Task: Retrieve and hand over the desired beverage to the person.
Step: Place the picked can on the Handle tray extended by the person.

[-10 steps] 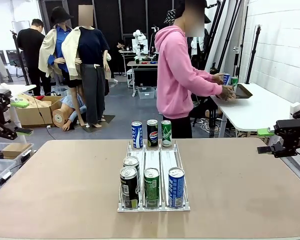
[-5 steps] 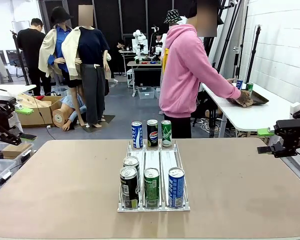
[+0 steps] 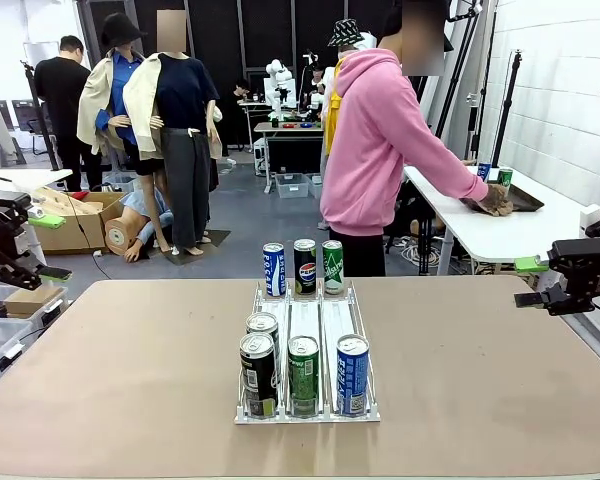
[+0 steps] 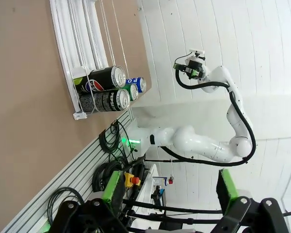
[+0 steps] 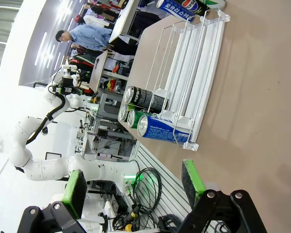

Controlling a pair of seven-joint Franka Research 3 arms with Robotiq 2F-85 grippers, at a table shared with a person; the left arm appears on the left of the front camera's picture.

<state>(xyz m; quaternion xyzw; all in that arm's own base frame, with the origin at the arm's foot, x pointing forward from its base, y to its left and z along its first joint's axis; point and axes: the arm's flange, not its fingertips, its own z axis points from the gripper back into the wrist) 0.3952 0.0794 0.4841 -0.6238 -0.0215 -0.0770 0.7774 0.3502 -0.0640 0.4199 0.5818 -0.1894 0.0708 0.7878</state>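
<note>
Seven cans [image 3: 302,374], one rack [image 3: 307,413].

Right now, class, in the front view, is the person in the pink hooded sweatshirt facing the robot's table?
No: the person in the pink hooded sweatshirt is turned sideways, reaching over the white side table.

Left gripper [image 3: 42,245] raised at left edge, fingers apart; right gripper [image 3: 530,282] at right edge, fingers apart.
</note>
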